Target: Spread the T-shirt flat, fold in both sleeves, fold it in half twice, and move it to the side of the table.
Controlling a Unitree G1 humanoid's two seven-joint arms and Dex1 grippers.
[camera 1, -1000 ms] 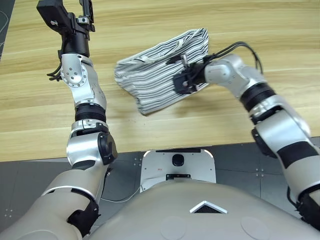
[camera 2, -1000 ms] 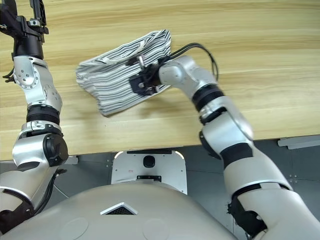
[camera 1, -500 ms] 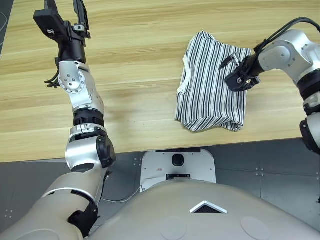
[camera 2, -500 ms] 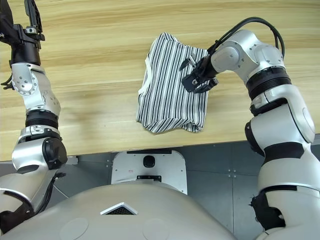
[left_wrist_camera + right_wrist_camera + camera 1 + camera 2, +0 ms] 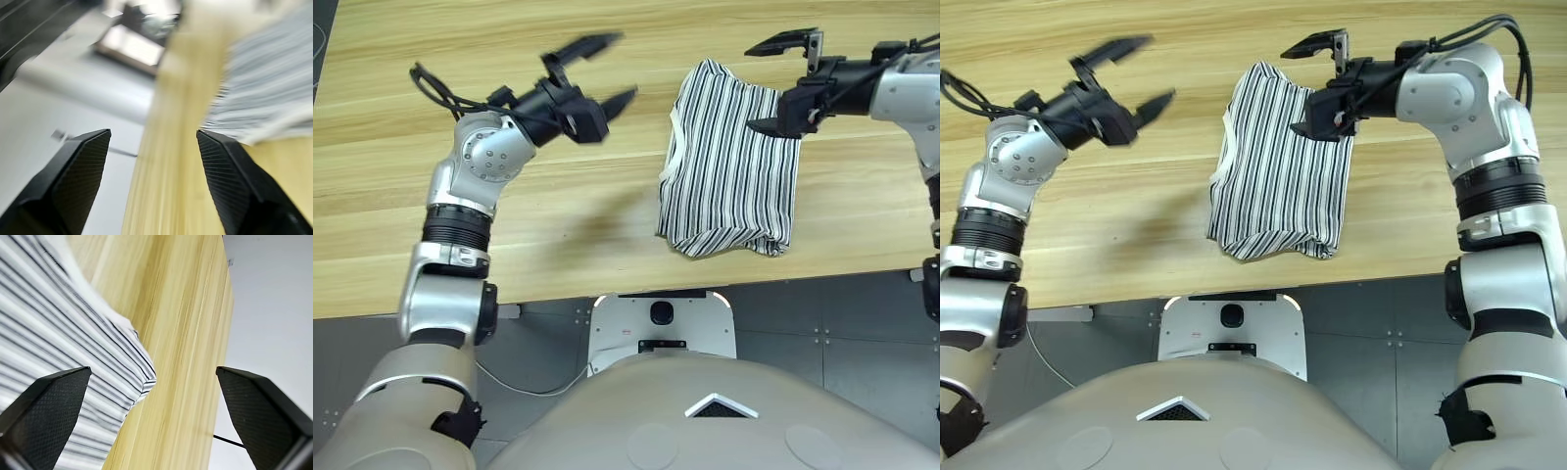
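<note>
The black-and-white striped T-shirt [image 5: 729,176] lies folded into a compact rectangle on the wooden table [image 5: 558,215], right of centre near the front edge. My right gripper [image 5: 751,86] hangs open just above the shirt's far right corner, with nothing between its fingers; its wrist view has the striped cloth [image 5: 49,333] below the open gripper [image 5: 152,369]. My left gripper [image 5: 619,67] is open too, in the air left of the shirt's far end. In the left wrist view the shirt [image 5: 274,93] lies beyond the spread fingers [image 5: 73,186].
Bare wood stretches left of the shirt and behind it. The table's front edge [image 5: 607,292] runs close to the shirt's near fold. Below it are grey floor tiles and a white base plate [image 5: 661,328].
The right gripper dragged the folded shirt to the right side, then let go and lifted. The left arm swung down from the far left toward the shirt.
</note>
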